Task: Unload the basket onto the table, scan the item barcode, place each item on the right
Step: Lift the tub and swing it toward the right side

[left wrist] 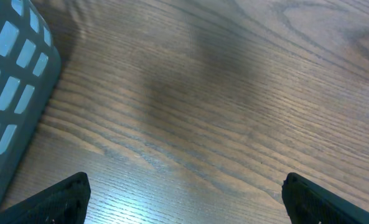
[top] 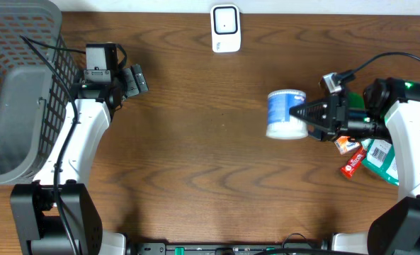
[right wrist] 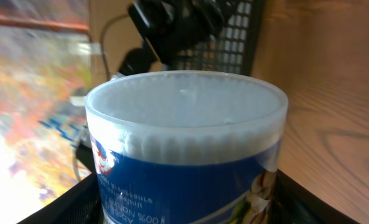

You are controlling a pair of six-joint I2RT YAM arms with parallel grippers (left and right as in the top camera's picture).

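Note:
The item is a round clear tub (top: 286, 113) of nuts with a blue label. It is held sideways at the right of the table, its ends facing back and front. My right gripper (top: 309, 120) is shut on its body. In the right wrist view the tub (right wrist: 185, 143) fills the frame between the dark fingers (right wrist: 66, 208). No barcode shows on it. A white scanner (top: 224, 28) stands at the back edge, apart from the tub. My left gripper (top: 134, 79) hovers open at the back left, with only bare wood between its fingertips (left wrist: 60, 199).
A grey wire basket (top: 11, 106) takes up the far left, and its corner (left wrist: 10, 106) lies close to my left gripper. Several packets sit under my right arm, among them a green one (top: 379, 159) and a red one (top: 351, 164).

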